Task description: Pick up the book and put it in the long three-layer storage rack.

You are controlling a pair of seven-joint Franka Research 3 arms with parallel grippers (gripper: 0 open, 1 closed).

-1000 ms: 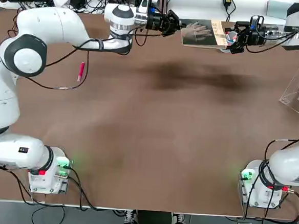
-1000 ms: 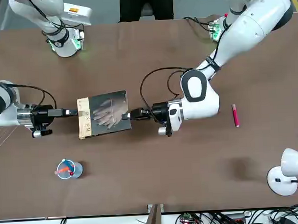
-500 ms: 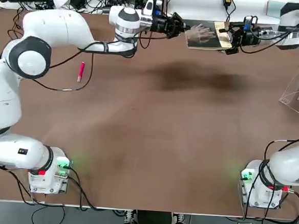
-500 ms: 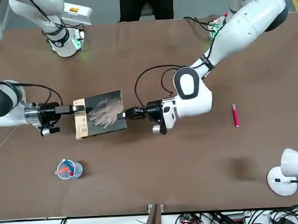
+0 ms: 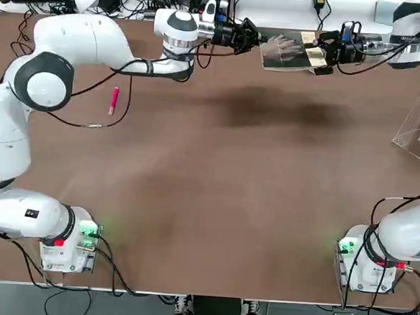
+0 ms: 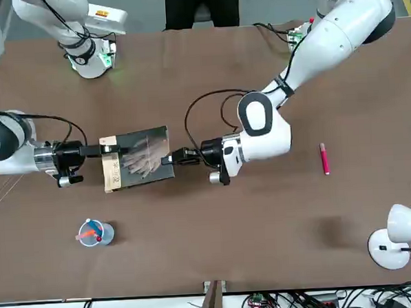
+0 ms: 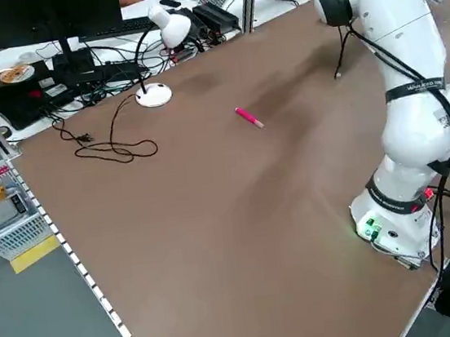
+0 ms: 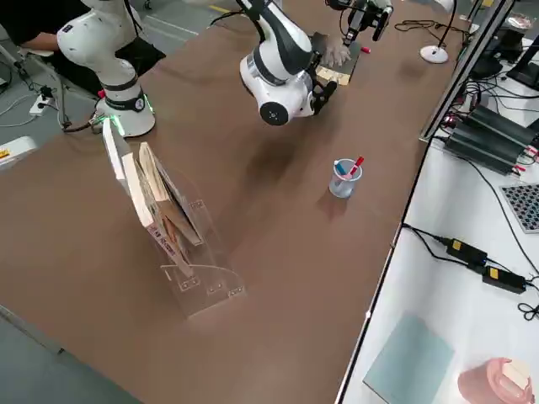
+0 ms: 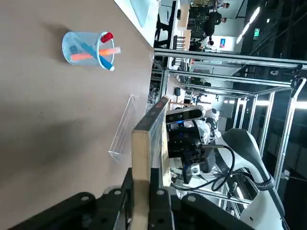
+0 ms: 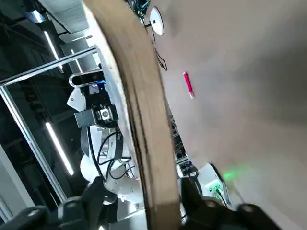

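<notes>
Right now you have the book (image 6: 137, 159) caught in your left claw, lifted off the table (image 5: 215, 187) at its far side from the arm bases. Your left gripper (image 6: 177, 156) is pinched fully shut on the book's dark edge, its fingers closed flat against the cover, as the left wrist view shows with the book's pale edge (image 9: 142, 182) rising straight out from between them. Your right gripper (image 6: 100, 150) sits at the opposite end, on the tan strip; its fingers flank the book's thick edge (image 10: 144, 139) in the right wrist view, but you cannot tell from these pictures whether they have clamped down or still stand a little apart from it. The cover faces up, the pale hand image on dark grey lying between the two claws; small print runs along the tan strip beside the right claw, too small to read. The long three-layer storage rack (image 8: 168, 227) stands well apart from the right claw, out toward the robot's right edge of the table, with a few thin books or boards already leaning in its clear panels. Near the right claw, on the side away from the bases, stands a small clear cup of pens (image 6: 92, 233). A pink pen (image 6: 324, 158) lies on the table beyond the left arm's wrist, and a white desk lamp (image 6: 396, 234) sits further out past that.
</notes>
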